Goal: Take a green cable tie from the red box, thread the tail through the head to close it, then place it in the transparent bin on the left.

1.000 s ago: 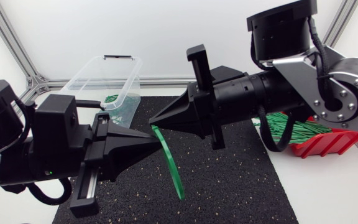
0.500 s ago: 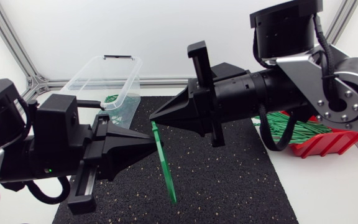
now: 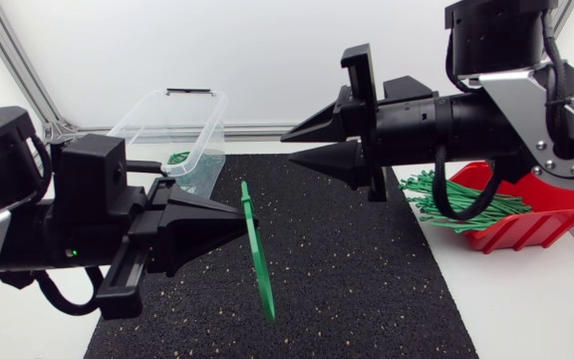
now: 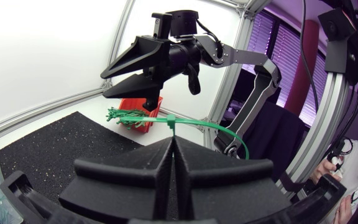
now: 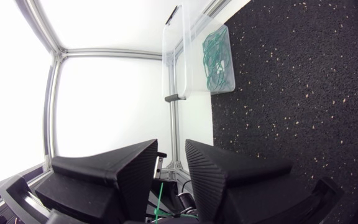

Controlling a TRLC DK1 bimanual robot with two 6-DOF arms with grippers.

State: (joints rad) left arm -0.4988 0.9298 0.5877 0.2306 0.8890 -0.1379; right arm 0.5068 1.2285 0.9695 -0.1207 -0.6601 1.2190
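- Containers first: your red box [image 3: 551,214] sits on the table [image 3: 526,299] at the right, just off the black mat [image 3: 367,269]. It holds a loose bundle of green ties [image 3: 461,204], and their ends spill over its left rim.
- Your transparent bin [image 3: 167,125] stands at the far left corner of the mat. A few green loops [image 3: 180,160] lie on its floor, and your right wrist view shows them there too [image 5: 216,59].
- Your left pincer [image 3: 235,214] is clamped on one green cable tie [image 3: 257,254] above the left-middle of the mat. In your left wrist view its fingers are pressed together, with the tie [image 4: 210,126] pinched at the tips [image 4: 173,138].
- From that grip the tie hangs down as a closed loop, not an open strip. Its short end pokes up above the fingers and the loop hangs over the mat.
- Your right pincer [image 3: 289,147] has its fingers spread apart. It is up over the far middle of the mat, pointing left and well apart from the tie. Your right wrist view shows the same gap between the fingers [image 5: 171,146].
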